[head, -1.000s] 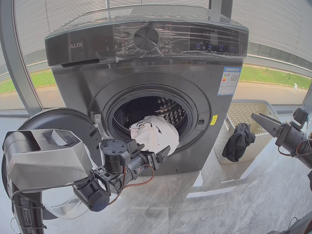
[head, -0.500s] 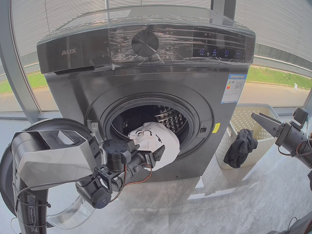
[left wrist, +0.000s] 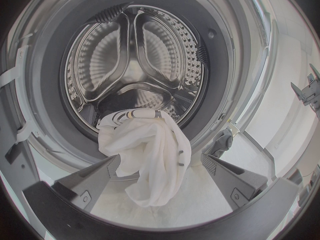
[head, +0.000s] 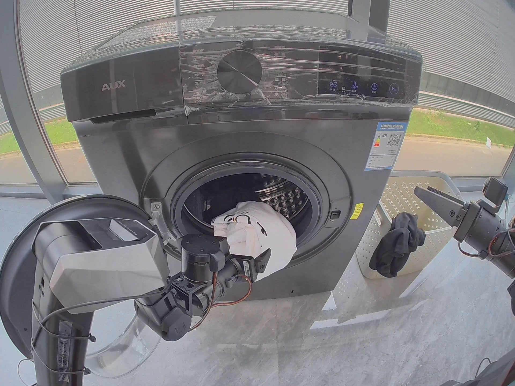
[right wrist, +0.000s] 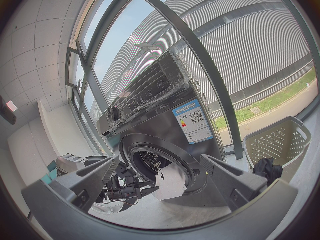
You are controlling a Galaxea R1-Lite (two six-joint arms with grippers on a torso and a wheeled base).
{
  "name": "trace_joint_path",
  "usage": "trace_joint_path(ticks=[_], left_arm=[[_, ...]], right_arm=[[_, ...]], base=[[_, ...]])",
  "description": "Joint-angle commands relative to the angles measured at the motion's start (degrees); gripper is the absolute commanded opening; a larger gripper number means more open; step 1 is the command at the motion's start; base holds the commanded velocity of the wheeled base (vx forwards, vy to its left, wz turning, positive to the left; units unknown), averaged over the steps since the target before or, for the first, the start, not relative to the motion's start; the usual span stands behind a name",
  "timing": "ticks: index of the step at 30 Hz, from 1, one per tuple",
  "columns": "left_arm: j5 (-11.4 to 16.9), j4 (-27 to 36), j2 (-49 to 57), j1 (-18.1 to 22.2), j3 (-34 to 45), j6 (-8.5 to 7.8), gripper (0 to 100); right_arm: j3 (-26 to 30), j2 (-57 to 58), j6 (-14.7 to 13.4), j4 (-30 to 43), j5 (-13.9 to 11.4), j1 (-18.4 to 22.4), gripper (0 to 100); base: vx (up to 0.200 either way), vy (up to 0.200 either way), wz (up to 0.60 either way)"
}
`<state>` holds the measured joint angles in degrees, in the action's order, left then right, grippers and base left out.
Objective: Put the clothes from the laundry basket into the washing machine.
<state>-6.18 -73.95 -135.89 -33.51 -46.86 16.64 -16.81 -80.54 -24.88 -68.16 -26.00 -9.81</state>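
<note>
Shirt point(head: 255, 231) still slumped over washer point(head: 134, 151) rim, lower centre.
My left end effector point(left wrist: 159, 157), spread wide, has barely shifted by its hem; pushing it in seems next.

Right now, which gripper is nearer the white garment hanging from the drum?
Left. The left gripper is open right at the white garment; the right gripper is beside the laundry basket.

Glossy perforated metal drum point(left wrist: 133, 60), soft cloth garment point(head: 257, 231), matt plastic laundry basket point(head: 407, 188), seemingly polished stone floor point(head: 375, 339)
</note>
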Motion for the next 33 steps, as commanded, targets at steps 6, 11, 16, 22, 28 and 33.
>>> trace_joint_path(ticks=[6,11,16,22,28,33], left_arm=[[-0.1,0.2,-6.0,0.8,-6.6,-0.20,100],[0.0,0.2,-7.4,1.8,-7.5,-0.38,100],[0.1,0.3,-8.8,2.3,-9.0,-0.47,100],[0.1,0.1,-10.6,2.5,-12.4,-0.38,0],[0.0,0.2,-10.8,2.7,-13.5,-0.29,0],[0.1,-0.1,-11.4,2.9,-16.3,-0.20,0]], right_arm=[[-0.1,-1.0,0.0,0.0,0.0,0.0,100],[-0.4,-1.8,0.0,0.0,0.0,0.0,100],[-0.4,-1.9,0.0,0.0,0.0,0.0,100],[-0.2,-1.9,0.0,0.0,0.1,0.0,100],[-0.4,-2.0,0.0,0.0,0.1,0.0,100],[-0.3,-2.0,0.0,0.0,0.1,0.1,100]], base=[[0.000,0.000,0.00],[0.000,0.000,0.00],[0.000,0.000,0.00],[0.000,0.000,0.00],[0.000,0.000,0.00],[0.000,0.000,0.00]])
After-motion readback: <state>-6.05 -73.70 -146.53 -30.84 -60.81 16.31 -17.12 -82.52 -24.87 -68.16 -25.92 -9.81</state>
